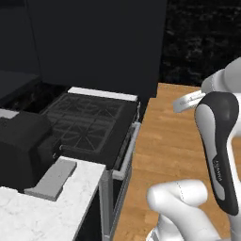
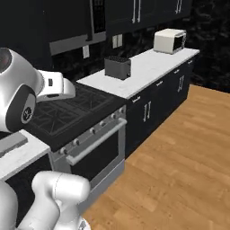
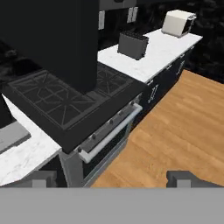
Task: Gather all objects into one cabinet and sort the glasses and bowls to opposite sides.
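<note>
A: Where's the gripper (image 3: 111, 178) rn?

B: Hand view has the two dark finger tips (image 3: 183, 177) at the bottom, set far apart w/ nothing between them. Jaws wide, holding nothing. They hang over the wood floor (image 3: 183, 131), just in front of the stove (image 3: 65, 105).

A: And the arm?

B: White arm (image 1: 219, 150) rises at the lower right of the left base view, dark forearm cover upright. In the right base view it's at the left edge, partly over the cooktop.

A: Task stuff? Cups, mugs, bowl?

B: Can't make out any of them. The black wall cabinets (image 2: 134, 13) run along the top of the right base view (silver bar handles on the doors), doors look shut, so the inside is hidden.

A: What's on the counter then?

B: Far stretch of white counter (image 2: 148, 67), right of the stove: a dark toaster (image 2: 117, 67) near its stove-side end, towards the back edge, and a cream microwave (image 2: 170, 41) at the far end, well apart from the toaster. Black base cabinets (image 2: 157, 99) sit under that stretch.

A: Near side?

B: Another bit of white counter (image 1: 47, 212) left of the stove, w/ a flat grey block (image 1: 52, 179) lying at its edge next to the cooktop. A big black box-like thing (image 1: 21, 146) sits behind it (can't tell what it is).

A: Stove itself?

B: Black grates on top, knobs along the front, pale oven handle (image 3: 113, 131) across the door.
</note>
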Robot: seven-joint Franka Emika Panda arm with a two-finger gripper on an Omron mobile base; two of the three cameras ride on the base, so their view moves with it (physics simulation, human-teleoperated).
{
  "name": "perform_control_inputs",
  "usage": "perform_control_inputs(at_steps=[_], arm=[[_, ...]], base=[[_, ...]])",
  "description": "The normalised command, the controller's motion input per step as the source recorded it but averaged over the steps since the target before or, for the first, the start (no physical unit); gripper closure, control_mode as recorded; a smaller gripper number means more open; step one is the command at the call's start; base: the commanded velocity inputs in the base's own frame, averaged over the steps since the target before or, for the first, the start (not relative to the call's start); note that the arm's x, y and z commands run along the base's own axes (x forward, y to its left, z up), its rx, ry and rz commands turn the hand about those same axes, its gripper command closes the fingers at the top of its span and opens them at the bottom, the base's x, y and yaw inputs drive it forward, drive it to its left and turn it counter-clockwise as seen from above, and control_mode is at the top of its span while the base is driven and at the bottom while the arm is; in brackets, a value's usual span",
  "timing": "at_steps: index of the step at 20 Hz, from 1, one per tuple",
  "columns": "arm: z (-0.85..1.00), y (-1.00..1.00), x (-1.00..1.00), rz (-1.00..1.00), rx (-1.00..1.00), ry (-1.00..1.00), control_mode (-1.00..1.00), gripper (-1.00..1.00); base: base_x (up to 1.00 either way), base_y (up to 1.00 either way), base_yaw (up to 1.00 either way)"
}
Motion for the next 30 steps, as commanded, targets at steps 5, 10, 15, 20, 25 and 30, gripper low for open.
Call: perform_control_inputs(at_steps=[5, 10, 15, 20, 25, 30], arm=[[0.0, 0.0, 0.0, 0.0, 0.0, 0.0, 1.0, -1.0], [0.0, 0.0, 0.0, 0.0, 0.0, 0.0, 1.0, -1.0], [0.0, 0.0, 0.0, 0.0, 0.0, 0.0, 1.0, -1.0], [0.0, 0.0, 0.0, 0.0, 0.0, 0.0, 1.0, -1.0], [0.0, 0.0, 0.0, 0.0, 0.0, 0.0, 1.0, -1.0], [0.0, 0.0, 0.0, 0.0, 0.0, 0.0, 1.0, -1.0]], base=[[0.0, -0.77, -0.76], [0.49, -0.97, -0.5], [1.0, -0.58, -0.36], [1.0, -0.04, -0.42], [1.0, 0.0, -0.41], [1.0, 0.06, -0.45]])
